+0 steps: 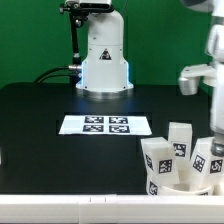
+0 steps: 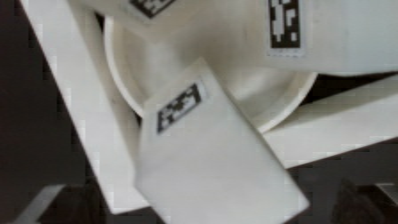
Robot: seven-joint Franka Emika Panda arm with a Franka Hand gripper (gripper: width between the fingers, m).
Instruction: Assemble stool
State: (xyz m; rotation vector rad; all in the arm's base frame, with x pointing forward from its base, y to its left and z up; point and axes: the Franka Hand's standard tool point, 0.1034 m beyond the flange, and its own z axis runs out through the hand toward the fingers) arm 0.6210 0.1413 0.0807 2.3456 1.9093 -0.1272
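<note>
The white stool (image 1: 183, 165) stands upside down at the exterior view's lower right, its tagged legs (image 1: 180, 140) pointing up from the round seat (image 1: 188, 183). My gripper (image 1: 217, 135) hangs over its right side, mostly cut off by the frame edge. In the wrist view the round seat (image 2: 240, 70) fills the upper middle of the frame. One tagged leg (image 2: 199, 150) runs diagonally across it and ends between my dark fingers (image 2: 25, 208). The gripper (image 2: 199, 216) looks open, with gaps on both sides of the leg. Other legs (image 2: 299, 28) show around it.
The marker board (image 1: 105, 125) lies flat mid-table. The white robot base (image 1: 104, 60) stands behind it with cables at its side. The stool sits close to the table's front edge (image 1: 70, 200). A green wall is behind.
</note>
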